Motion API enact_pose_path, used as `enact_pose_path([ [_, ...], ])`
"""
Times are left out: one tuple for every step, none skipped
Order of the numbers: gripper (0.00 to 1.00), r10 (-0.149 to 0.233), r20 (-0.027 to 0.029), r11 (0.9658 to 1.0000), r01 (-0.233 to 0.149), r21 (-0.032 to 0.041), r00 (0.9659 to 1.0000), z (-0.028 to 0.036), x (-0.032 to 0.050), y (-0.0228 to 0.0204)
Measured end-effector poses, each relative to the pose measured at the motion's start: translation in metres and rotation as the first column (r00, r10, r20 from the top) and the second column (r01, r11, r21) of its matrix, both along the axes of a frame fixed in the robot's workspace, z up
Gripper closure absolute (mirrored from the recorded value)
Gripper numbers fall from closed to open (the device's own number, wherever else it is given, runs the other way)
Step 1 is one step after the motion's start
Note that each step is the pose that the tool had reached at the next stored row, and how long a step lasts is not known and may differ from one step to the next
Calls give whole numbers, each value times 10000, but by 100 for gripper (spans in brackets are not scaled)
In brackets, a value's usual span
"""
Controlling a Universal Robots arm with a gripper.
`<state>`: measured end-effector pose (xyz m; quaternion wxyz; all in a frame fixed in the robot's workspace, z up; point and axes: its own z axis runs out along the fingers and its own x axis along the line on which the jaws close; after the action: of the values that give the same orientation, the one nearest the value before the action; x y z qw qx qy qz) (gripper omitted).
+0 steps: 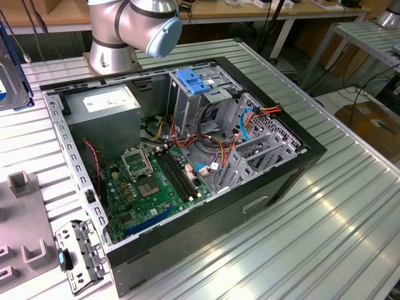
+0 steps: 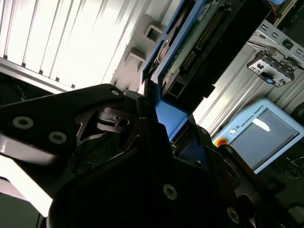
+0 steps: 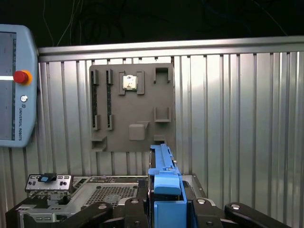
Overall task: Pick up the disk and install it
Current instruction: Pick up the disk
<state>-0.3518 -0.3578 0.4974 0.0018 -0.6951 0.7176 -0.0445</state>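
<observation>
The disk (image 1: 14, 75) shows at the exterior view's far left edge, raised above the table, silver with a blue frame. In the first wrist view its blue carrier (image 3: 164, 183) stands edge-on between the black fingers (image 3: 135, 209) of my gripper (image 3: 165, 211), which is shut on it. The second wrist view shows the disk (image 2: 199, 38) from its circuit-board side, with the blue carrier end (image 2: 168, 111) clamped in the gripper (image 2: 164, 128). The open computer case (image 1: 294, 178) lies on the table, apart from the disk, with a grey drive cage and blue latch (image 1: 194, 81) at its back.
A grey power-supply box (image 1: 103, 103) fills the case's back corner; motherboard (image 1: 156, 181) and cables lie inside. A grey holder plate (image 1: 25, 231) and a metal bracket (image 1: 78, 253) sit at the exterior view's left. A teach pendant (image 3: 14, 85) lies left of the plate in the first wrist view. The arm's base (image 1: 112, 44) stands behind the case.
</observation>
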Motion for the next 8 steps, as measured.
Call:
enact_pose_path([
  [63, 0, -1, 10000, 0, 0, 10000, 1, 6, 0],
  [63, 0, -1, 10000, 0, 0, 10000, 1, 11, 0],
  [63, 0, -1, 10000, 0, 0, 10000, 1, 17, 0],
  [63, 0, -1, 10000, 0, 0, 10000, 1, 23, 0],
  [63, 0, 0, 10000, 0, 0, 10000, 1, 31, 0],
  [63, 0, 0, 10000, 0, 0, 10000, 1, 44, 0],
  [63, 0, 0, 10000, 0, 0, 10000, 1, 69, 0],
  [63, 0, -1, 10000, 0, 0, 10000, 1, 98, 0],
])
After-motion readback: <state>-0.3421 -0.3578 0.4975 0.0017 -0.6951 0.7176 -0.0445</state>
